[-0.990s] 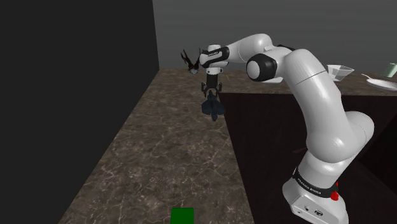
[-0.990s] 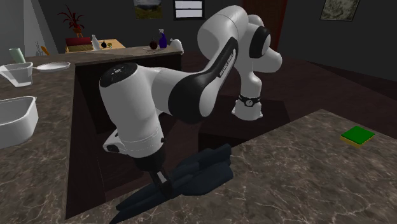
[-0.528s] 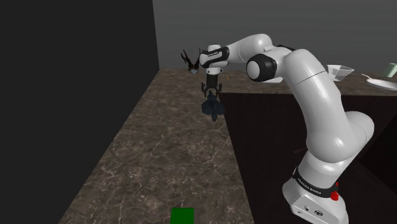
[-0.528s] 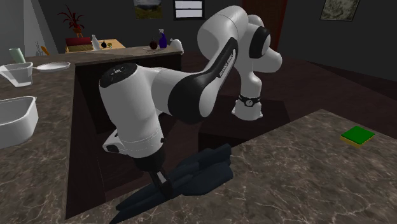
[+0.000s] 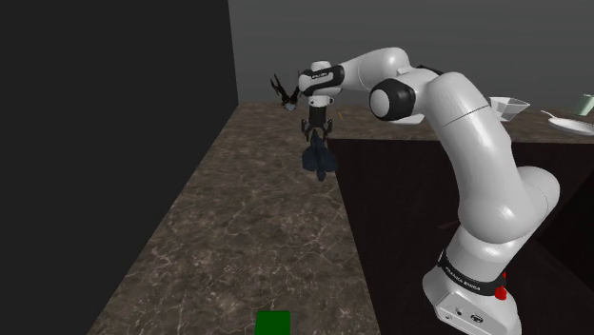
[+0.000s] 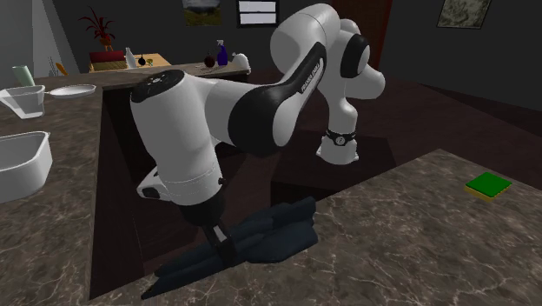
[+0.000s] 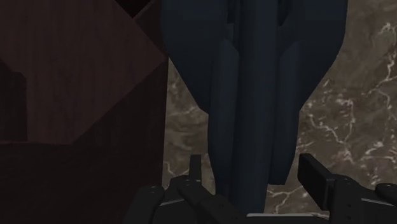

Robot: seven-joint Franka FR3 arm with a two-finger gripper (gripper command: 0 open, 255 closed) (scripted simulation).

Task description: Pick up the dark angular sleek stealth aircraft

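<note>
The dark navy aircraft (image 6: 269,230) is lying on the brown veined stone countertop (image 6: 408,235). It is sitting right along the edge where the stone meets a dark wooden unit (image 5: 409,190), toward the countertop's far end in the shoulder view. The black gripper (image 7: 251,167) is reaching down over it from the white arm (image 6: 217,122). Its fingers (image 7: 315,177) are standing apart on either side of the narrow fuselage. A thin strip of stone is showing between one finger and the hull, so they are straddling the aircraft rather than clamping it.

Nothing is crowding the aircraft on the stone side. The wooden unit is running just beside it along the edge, and the arm's bulky forearm is hanging above it in the second exterior view. A green block (image 5: 273,322) is sitting at the countertop's opposite end, well apart from the aircraft.

Across the wooden unit another stone counter is carrying a white tray (image 6: 22,165). A clear measuring cup (image 6: 24,97) and a white plate (image 6: 71,89) are resting side by side farther back. On the far stone counter a blue spray bottle (image 6: 221,55) is standing, and a red-leaved plant (image 6: 100,28) is standing behind it by a wooden table.

The arm's stand (image 5: 471,295) is sitting at the shoulder view's lower right. A dark wall (image 5: 114,114) is rising along the countertop's other long edge. Framed pictures (image 6: 469,10) are hanging on the dim grey walls behind.
</note>
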